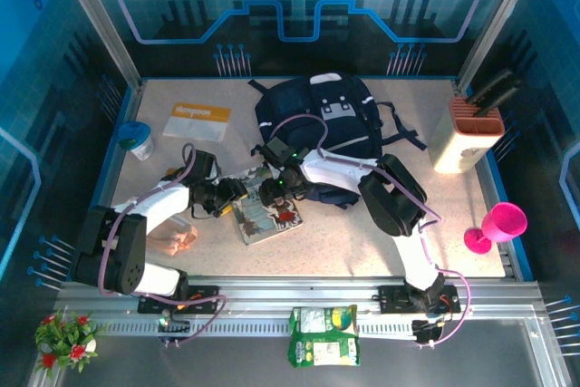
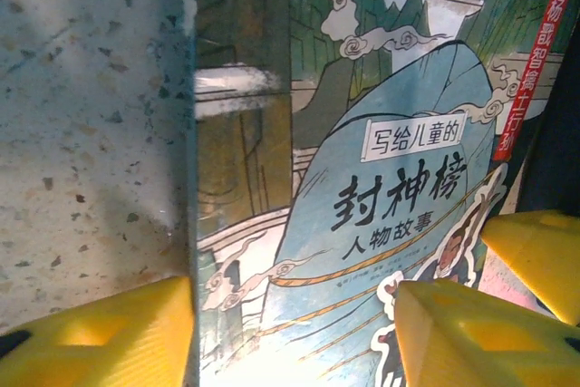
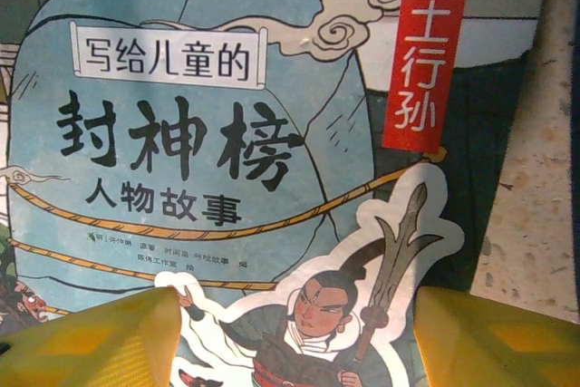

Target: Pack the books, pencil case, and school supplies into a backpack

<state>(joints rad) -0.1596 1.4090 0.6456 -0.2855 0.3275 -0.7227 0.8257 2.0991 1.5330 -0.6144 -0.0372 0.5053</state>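
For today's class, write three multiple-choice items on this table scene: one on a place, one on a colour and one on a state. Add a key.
1. Where does the backpack lie?
A. beyond the book, farther back
B. in front of the book, nearer
C. under the book

2. What colour is the goblet?
A. green
B. pink
C. white

3. How do the fingers of the right tool stand?
A. pressed together
B. apart above the book's cover
C. clamped on the goblet

Key:
1 A, the top view shows it behind the book.
2 B, it stands bright pink at the right.
3 B, the right wrist view shows the yellow fingers wide apart with the cover between them.
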